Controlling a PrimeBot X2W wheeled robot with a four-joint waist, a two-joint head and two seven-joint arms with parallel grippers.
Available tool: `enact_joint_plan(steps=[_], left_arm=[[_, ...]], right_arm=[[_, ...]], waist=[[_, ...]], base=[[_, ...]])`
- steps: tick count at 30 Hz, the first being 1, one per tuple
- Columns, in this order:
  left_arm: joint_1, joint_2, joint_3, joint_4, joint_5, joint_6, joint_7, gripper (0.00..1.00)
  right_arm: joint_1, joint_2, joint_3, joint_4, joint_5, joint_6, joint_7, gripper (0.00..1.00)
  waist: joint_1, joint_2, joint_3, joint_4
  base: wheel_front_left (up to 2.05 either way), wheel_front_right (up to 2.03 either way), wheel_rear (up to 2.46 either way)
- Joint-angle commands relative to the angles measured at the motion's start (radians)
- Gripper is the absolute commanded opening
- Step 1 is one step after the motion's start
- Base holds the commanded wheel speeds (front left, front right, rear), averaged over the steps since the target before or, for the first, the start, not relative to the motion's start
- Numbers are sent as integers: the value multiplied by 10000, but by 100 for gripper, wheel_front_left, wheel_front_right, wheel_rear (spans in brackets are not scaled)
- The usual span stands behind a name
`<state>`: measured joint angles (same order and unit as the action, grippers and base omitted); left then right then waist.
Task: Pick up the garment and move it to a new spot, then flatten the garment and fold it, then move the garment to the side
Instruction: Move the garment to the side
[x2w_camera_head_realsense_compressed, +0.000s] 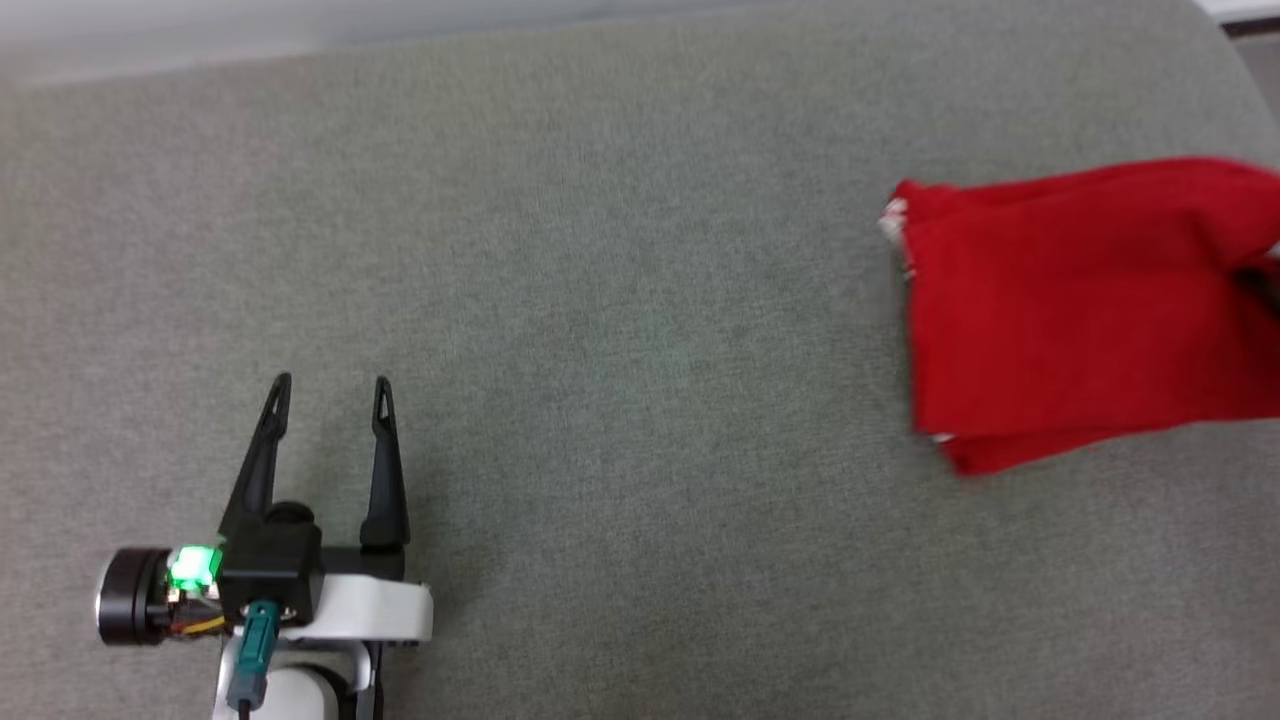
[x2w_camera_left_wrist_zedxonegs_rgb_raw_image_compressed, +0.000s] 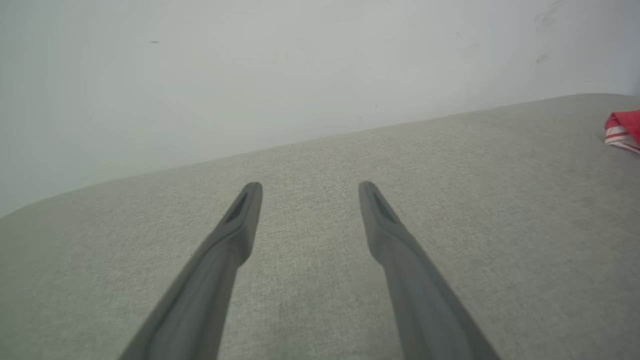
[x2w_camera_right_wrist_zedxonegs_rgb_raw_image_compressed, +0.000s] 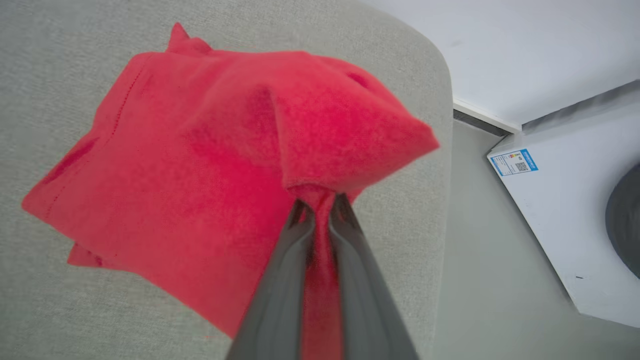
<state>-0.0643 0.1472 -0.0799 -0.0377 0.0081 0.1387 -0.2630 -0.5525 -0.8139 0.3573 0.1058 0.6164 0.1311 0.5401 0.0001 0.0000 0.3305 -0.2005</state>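
The garment (x2w_camera_head_realsense_compressed: 1080, 310) is a soft, light, floppy red shirt, so we think it will sag and slide out of its fold if we lift it by one small bit. A thick folded edge looks like a better place to hold. It lies folded at the far right of the grey worktop (x2w_camera_head_realsense_compressed: 640, 300), near the round corner. Our right end effector (x2w_camera_right_wrist_zedxonegs_rgb_raw_image_compressed: 320, 202) is pinching a bunched-up bit of the red cloth, which rises into a peak. Our left end effector (x2w_camera_head_realsense_compressed: 330, 385) is spread wide over bare worktop and holds nothing.
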Motion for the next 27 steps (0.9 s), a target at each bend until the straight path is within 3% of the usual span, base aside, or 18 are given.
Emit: enact_joint_plan(steps=[1,13,23,24,25,26,27], left_arm=[[-280,98,-20,-128,77,-28,-21,100],[-1246,407,-314,-858,207,57,-21,100],[-1701,482,-634,-1217,210,306,-21,100],[-1692,486,-657,-1210,196,317,-21,100],[-1669,487,-677,-1196,178,358,-21,100],[-1627,485,-685,-1178,163,394,-21,100],[-1564,488,-691,-1145,151,428,-21,100]], right_arm=[[-295,-197,-247,293,-163,-9,-23,0],[-1372,-692,-2208,2878,-1335,-11,-83,0],[-2047,-322,-3532,4345,-2493,-11,-243,0],[-2089,-227,-3659,4479,-2573,-11,-267,17],[-2099,-120,-3726,4565,-2677,-11,-298,91],[-2094,-39,-3774,4647,-2776,-11,-328,100],[-2084,48,-3813,4707,-2857,-11,-428,100]], waist=[[-1,0,560,105],[-1,0,2254,738],[-1,0,2847,1011],[-1,0,2810,1020],[-1,0,2747,1024],[-1,0,2657,1021],[-1,0,2552,1018]], base=[[0,0,0],[0,0,0],[0,0,0],[0,0,0],[0,0,0],[0,0,0],[0,0,0]])
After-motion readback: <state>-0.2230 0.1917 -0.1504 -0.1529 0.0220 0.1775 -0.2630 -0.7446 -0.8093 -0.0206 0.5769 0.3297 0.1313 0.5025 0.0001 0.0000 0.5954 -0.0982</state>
